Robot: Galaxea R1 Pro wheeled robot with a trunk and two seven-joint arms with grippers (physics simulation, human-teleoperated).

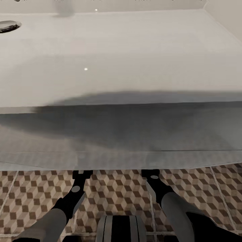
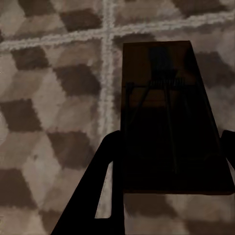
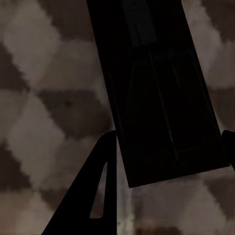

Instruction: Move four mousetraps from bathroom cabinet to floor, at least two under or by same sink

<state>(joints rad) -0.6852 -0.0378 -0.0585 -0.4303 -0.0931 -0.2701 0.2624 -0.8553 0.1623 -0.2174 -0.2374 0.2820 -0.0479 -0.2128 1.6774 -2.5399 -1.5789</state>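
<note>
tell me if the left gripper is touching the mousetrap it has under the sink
Touching. In the left wrist view the mousetrap sits between the left gripper fingers, its edges meeting both dark fingers with no gap, above the bathroom floor.

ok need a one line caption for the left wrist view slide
Left gripper holding a brown mousetrap between its fingers over the cube-pattern floor.

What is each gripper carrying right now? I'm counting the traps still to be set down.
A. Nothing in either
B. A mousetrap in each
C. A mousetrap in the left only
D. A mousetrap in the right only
B: in each wrist view a brown board with wire parts sits between the fingers, the left gripper's mousetrap and the right gripper's mousetrap, above the bathroom floor.
</note>
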